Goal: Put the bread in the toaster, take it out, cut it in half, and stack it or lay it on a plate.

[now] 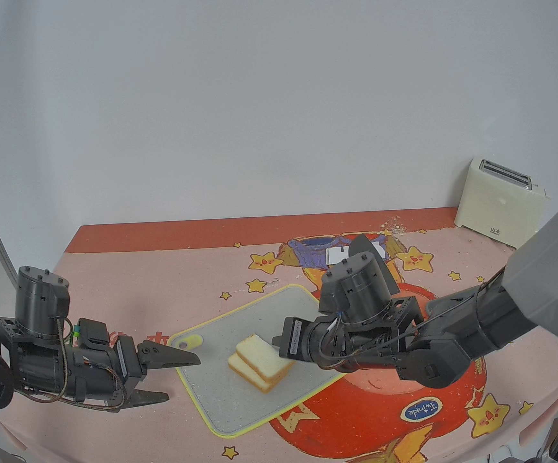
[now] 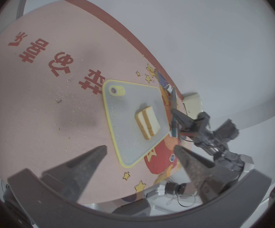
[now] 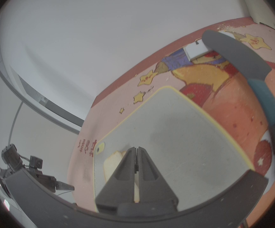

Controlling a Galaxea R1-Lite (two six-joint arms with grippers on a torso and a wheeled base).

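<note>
Two bread (image 1: 263,361) halves sit stacked on the board (image 1: 227,387), a little right of its middle, top piece shifted off the lower one. The right gripper (image 3: 136,149) is low over the board with its fingers pressed together, nothing between them, tips right at the stack's right edge; I can't tell whether they touch it. On the other side, the left gripper (image 1: 179,377) hangs just off the board's left corner, by the hanging hole, spread wide and holding nothing. The knife (image 3: 238,56) lies on the table (image 1: 131,278) just past the board's right edge, grey blade pointing at the wall. The toaster (image 1: 500,200) stands at the far right corner, well apart from the board
</note>
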